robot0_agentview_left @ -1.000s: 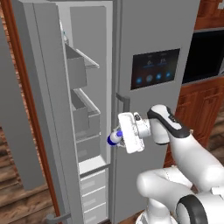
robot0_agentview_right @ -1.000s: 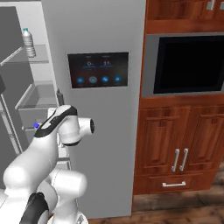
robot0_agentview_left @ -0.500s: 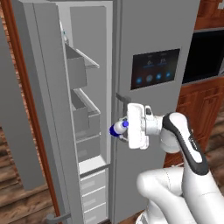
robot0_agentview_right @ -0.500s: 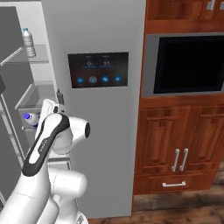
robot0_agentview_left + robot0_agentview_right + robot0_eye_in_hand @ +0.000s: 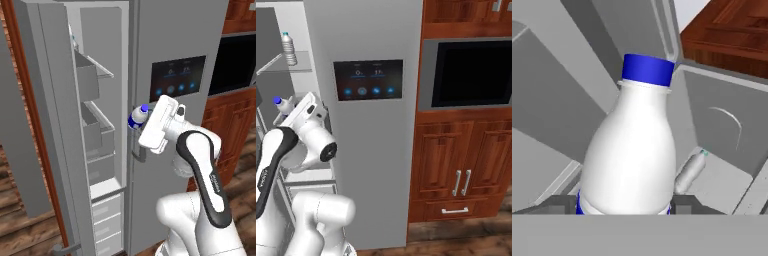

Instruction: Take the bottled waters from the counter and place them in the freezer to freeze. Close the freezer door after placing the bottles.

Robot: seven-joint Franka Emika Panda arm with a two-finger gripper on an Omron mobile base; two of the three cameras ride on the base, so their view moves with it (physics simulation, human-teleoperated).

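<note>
Base views flank the arm — both facing the freezer (image 5: 102,125); hand view close inside.

The freezer (image 5: 102,150) stands open, its white shelves (image 5: 100,67) and bins stacked one above another, with drawers at the bottom. On the upper shelf (image 5: 303,67) 1 bottled water (image 5: 289,48) stands upright, clear with a pale cap. In the hand view this bottle (image 5: 690,172) appears tilted on a grey shelf (image 5: 722,182) near its edge.
</note>
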